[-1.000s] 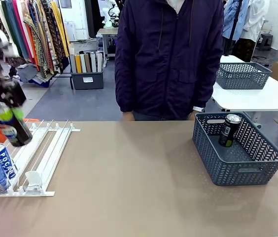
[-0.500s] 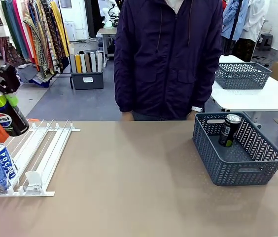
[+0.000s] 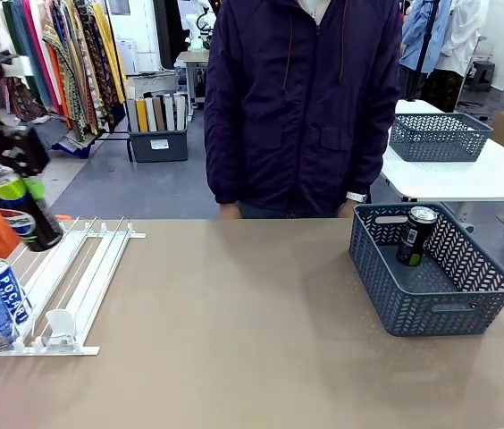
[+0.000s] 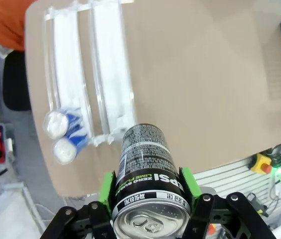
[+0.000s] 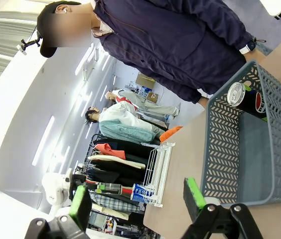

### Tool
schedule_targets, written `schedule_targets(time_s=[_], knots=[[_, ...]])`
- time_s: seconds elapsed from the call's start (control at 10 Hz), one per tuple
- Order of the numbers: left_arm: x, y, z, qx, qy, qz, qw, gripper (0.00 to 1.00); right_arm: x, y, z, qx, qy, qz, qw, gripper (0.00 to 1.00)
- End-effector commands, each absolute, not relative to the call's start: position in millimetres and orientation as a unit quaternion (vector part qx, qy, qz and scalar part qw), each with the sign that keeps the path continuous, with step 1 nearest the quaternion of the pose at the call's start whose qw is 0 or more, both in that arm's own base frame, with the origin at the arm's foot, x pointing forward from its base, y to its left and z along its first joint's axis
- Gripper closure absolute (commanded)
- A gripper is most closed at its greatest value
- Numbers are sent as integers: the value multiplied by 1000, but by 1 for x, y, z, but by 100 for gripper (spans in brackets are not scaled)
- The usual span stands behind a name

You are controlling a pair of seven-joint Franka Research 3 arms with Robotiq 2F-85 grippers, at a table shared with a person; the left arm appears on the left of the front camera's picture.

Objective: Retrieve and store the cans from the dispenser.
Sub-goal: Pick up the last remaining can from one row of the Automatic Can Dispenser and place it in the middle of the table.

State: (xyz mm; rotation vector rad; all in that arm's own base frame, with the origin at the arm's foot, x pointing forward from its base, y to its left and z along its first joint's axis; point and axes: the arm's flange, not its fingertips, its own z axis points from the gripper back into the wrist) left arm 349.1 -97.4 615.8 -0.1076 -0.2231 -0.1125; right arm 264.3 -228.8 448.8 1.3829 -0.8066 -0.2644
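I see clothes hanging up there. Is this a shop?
Probably a robot lab dressed as a shop: hanging clothes behind, a white can dispenser on the table, another basket table beyond.

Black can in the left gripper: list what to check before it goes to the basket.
1. Grip: left gripper pads flank the black can on both sides: ok.
2. Can upright: not ok, it tilts.
3. Can off the dispenser: ok.
4. Tabletop toward the basket bare: ok.
5. Room in the basket beside the can already inside: ok.
6. Right gripper open, outside the basket: ok.
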Motion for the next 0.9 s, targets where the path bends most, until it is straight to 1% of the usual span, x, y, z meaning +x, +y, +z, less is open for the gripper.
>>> schedule_targets(time_s=[0.0, 0.2, 0.3, 0.4, 0.5, 0.6, 0.8], knots=[[394, -173, 602, -56, -130, -94, 985, 100, 267, -228, 455, 627, -363, -127, 677, 0], [431, -261, 560, -44, -118, -148, 981, 100, 267, -228, 455, 627, -363, -127, 677, 0], [446, -290, 534, -29, -114, -139, 983, 100, 267, -228, 455, 627, -363, -127, 677, 0], [458, -319, 510, -31, -94, -150, 984, 100, 267, -228, 455, 627, -363, -127, 677, 0], [468, -349, 484, -11, -78, -165, 983, 100, 267, -228, 455, 627, -363, -127, 677, 0], [476, -365, 465, 11, -72, -175, 982, 100, 267, -228, 455, 627, -363, -127, 677, 0], [486, -373, 445, -7, -53, -174, 983, 100, 267, -228, 455, 627, -363, -127, 677, 0]])
